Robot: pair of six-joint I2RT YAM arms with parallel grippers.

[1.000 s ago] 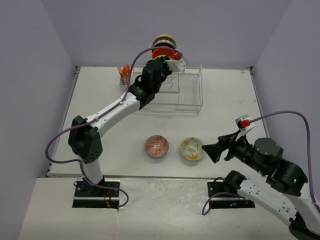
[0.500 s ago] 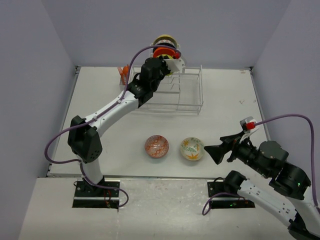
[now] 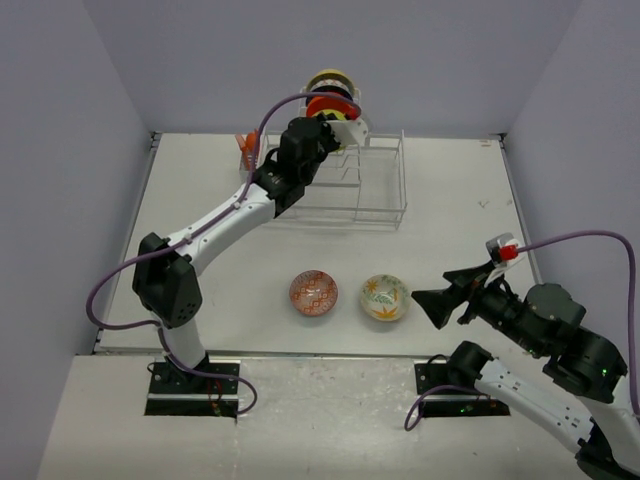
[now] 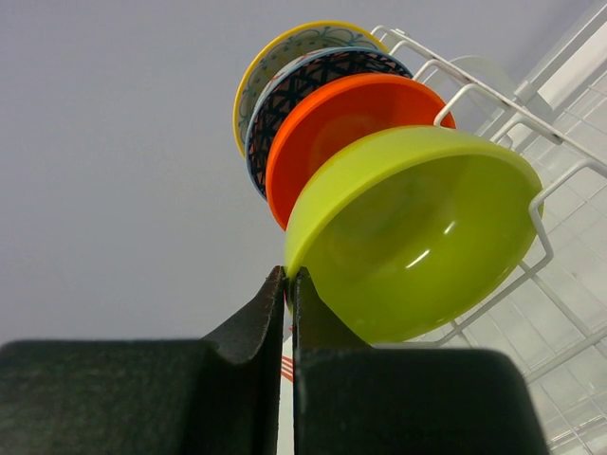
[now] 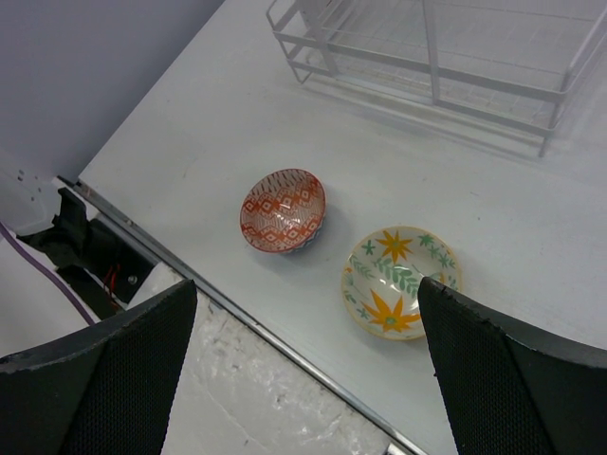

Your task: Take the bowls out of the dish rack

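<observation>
Orange utensils [image 3: 246, 146] stand in the side cup at the far-left corner of the dish rack [image 3: 372, 186]

Left gripper [image 4: 289, 276] reaches over the rack's far-left end, its fingers pressed narrow on the rim of the lime green bowl [image 4: 417, 232]

Behind it, three more bowls stand on edge in a row among the rack's wires: plain orange bowl [image 4: 334, 121], blue patterned bowl [image 4: 318, 72], then white bowl with yellow rim [image 4: 277, 52]

Near side of the table: red-white bowl [image 3: 313, 291] sits upright, with the orange-leaf bowl [image 3: 384, 297] just to its right, apart from it

Right gripper [image 3: 430, 303] hovers just right of the leaf bowl, claw spread wide, holding nothing
</observation>
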